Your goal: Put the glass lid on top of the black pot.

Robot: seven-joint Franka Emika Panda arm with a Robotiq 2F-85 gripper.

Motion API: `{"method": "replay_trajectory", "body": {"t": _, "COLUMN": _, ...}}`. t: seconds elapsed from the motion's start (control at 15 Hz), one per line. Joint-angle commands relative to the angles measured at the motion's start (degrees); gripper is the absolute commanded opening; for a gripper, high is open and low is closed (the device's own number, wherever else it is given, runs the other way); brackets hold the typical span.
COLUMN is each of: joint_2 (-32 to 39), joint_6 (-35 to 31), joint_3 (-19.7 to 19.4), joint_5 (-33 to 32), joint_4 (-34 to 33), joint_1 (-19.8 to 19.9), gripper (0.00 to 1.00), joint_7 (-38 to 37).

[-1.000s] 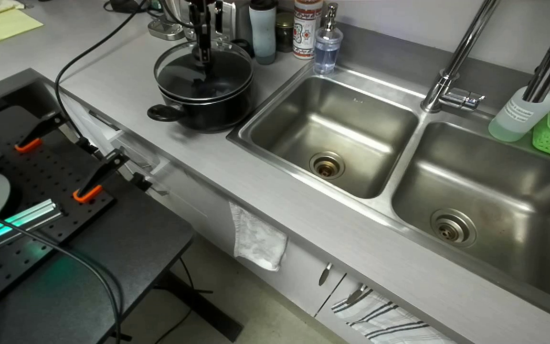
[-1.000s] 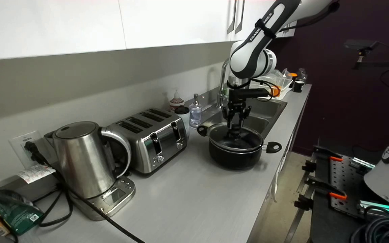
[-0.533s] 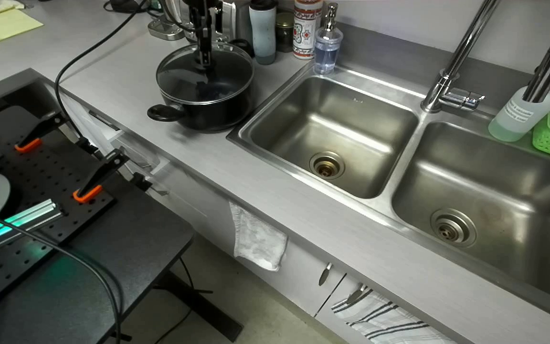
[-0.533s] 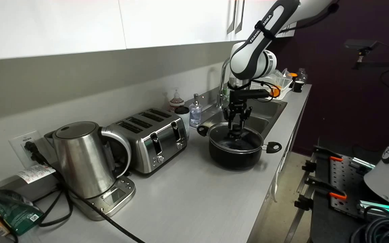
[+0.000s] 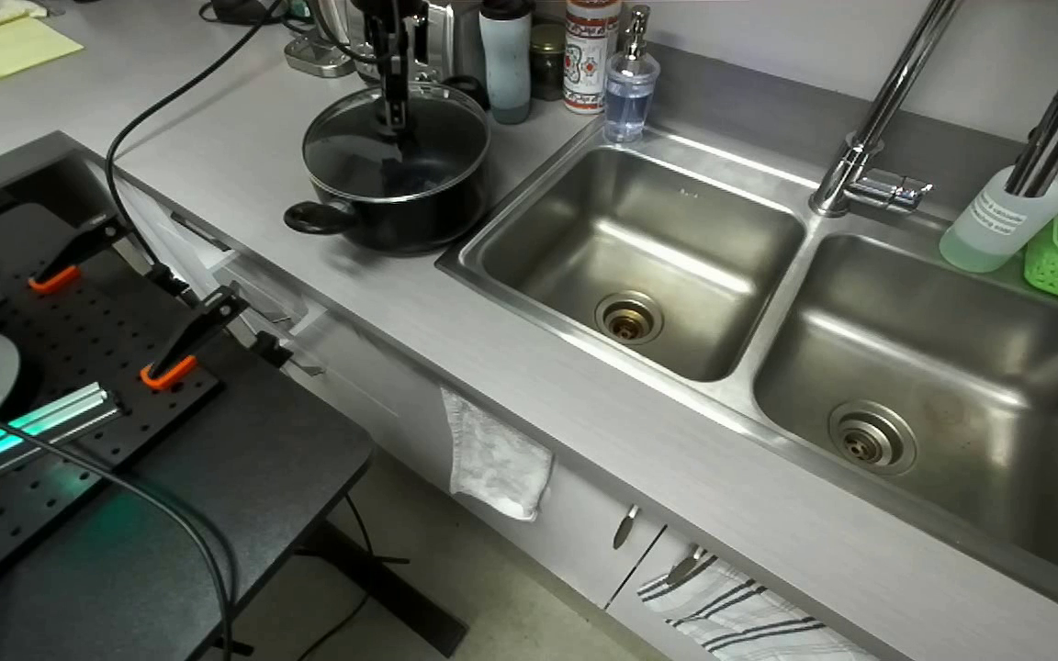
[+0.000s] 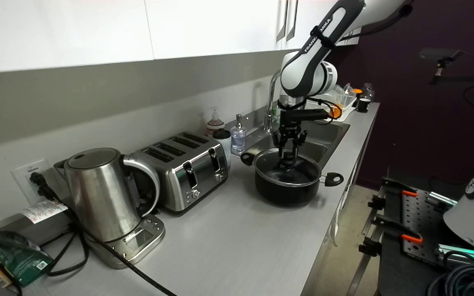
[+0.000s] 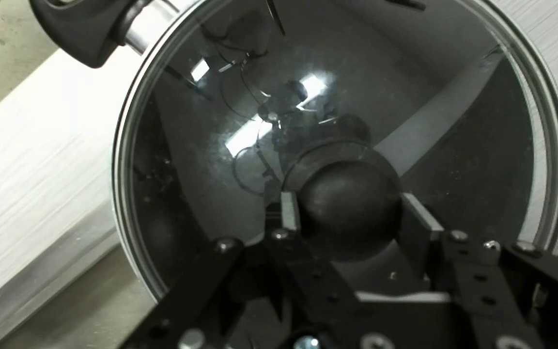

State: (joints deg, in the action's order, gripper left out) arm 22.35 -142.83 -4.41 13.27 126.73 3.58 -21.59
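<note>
On the tabletop, at about ten o'clock from the adjoining sink basin in an exterior view, the black pot is found. Across its top the glass lid is laid: a second ago a sliver of gap could be seen below its rim, but now none can be made out. The claw is clamped on the lid's dark knob, with pads set against it at nine and three o'clock in the wrist view. The lid is judged to be seated, and only the knob's release and a straight lift seem left.
</note>
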Motion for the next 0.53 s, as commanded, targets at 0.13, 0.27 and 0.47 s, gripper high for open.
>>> {"method": "replay_trajectory", "body": {"t": 0.13, "joint_2": -1.10, "joint_6": 1.08, "joint_3": -0.45, "joint_5": 1.22, "joint_4": -0.12, "joint_1": 0.38, "gripper": 0.27, "joint_7": 0.23}}
{"method": "replay_trajectory", "body": {"t": 0.27, "joint_2": -1.22, "joint_6": 1.43, "joint_3": -0.49, "joint_5": 1.07, "joint_4": -0.20, "joint_1": 0.35, "gripper": 0.27, "joint_7": 0.19}}
{"method": "replay_trajectory", "body": {"t": 0.47, "joint_2": -1.45, "joint_6": 1.84, "joint_3": -0.61, "joint_5": 0.72, "joint_4": -0.20, "joint_1": 0.18, "gripper": 0.27, "joint_7": -0.03}}
